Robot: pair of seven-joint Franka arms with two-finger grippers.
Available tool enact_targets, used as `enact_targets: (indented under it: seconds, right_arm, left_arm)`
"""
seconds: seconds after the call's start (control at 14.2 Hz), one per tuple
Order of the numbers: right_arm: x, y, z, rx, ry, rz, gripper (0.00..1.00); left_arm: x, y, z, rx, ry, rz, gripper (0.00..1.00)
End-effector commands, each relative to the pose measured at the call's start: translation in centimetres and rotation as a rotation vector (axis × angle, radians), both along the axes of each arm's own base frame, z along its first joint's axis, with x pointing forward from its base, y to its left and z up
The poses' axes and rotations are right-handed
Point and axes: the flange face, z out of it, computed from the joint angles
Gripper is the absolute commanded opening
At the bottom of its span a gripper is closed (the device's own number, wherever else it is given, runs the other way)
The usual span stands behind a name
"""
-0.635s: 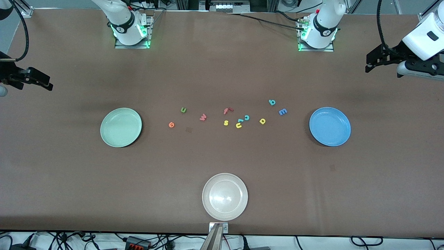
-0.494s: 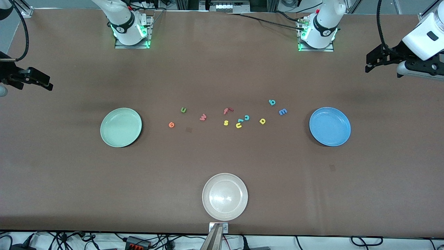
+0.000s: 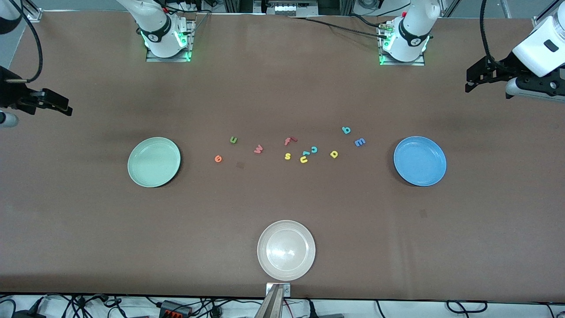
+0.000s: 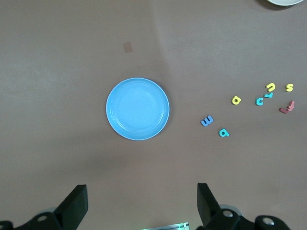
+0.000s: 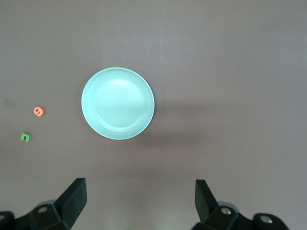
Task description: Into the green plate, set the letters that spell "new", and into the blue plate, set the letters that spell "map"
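Front view: green plate [image 3: 154, 161] mid-left of frame, blue plate [image 3: 419, 160] mid-right, both bare. Letters lie loose on the brown bench [image 3: 282, 88] between the plates: olive "n" [image 3: 233, 140], orange "e" [image 3: 218, 158], pinkish "w" [image 3: 258, 149] nearer the green plate; teal "p" [image 3: 346, 130], blue "m" [image 3: 359, 141], yellow "a" [image 3: 334, 153] nearer the blue plate. Red "f" [image 3: 288, 141], yellow "s" [image 3: 288, 156], yellow "u" [image 3: 303, 159], teal "c" [image 3: 314, 149] in the middle. Cream plate [image 3: 286, 250] bottom centre. Right gripper [image 3: 59, 107] at the left edge, left gripper [image 3: 471, 83] at the upper right, both up in the air.

Left wrist view: left gripper [image 4: 143, 206] spread wide, holding nothing, blue plate centre frame, m, p, a at mid-right.

Right wrist view: right gripper [image 5: 140, 203] spread wide, holding nothing, green plate centre frame, e and n at the left edge.
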Motion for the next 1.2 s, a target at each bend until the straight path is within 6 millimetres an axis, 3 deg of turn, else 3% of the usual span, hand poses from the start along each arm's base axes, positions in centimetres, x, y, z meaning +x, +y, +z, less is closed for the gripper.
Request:
enact_targets:
  seconds: [0.0, 0.21, 0.28, 0.49, 0.63, 0.78, 0.92, 1.13]
  right_arm:
    - [1.6, 3.9, -3.6, 0.014, 0.054, 0.072, 1.0]
    - [3.3, 10.2, -8.0, 0.01, 0.073, 0.167, 1.0]
    - [3.7, 11.6, -9.5, 0.009, 0.083, 0.174, 1.0]
    - [3.7, 14.8, -13.5, 0.092, 0.13, 0.165, 1.0]
    - [3.1, 16.5, -17.0, 0.109, 0.097, 0.17, 1.0]
    - [1.7, 19.7, -20.7, 0.094, 0.059, 0.15, 1.0]
    - [-0.1, 24.3, -24.1, 0.068, 0.055, 0.083, 1.0]
    - [-2.2, 29.5, -27.0, 0.023, 0.087, -0.023, 1.0]
  left_arm:
    - [0.4, 0.3, 0.1, -0.018, 0.008, 0.007, 1.0]
    - [2.3, 2.4, -2.7, -0.024, 0.054, 0.047, 1.0]
    - [3.4, 2.8, -4.9, -0.026, 0.096, 0.051, 1.0]
    - [5.3, 2.4, -8.3, -0.034, 0.15, 0.033, 1.0]
    - [6.9, 0.2, -10.2, -0.037, 0.166, -0.005, 1.0]
    - [9.6, -3.4, -12.6, -0.031, 0.171, -0.064, 1.0]
    - [12.0, -7.1, -17.3, -0.038, 0.176, -0.117, 1.0]
    - [14.2, -11.0, -22.0, 0.002, 0.073, -0.192, 1.0]
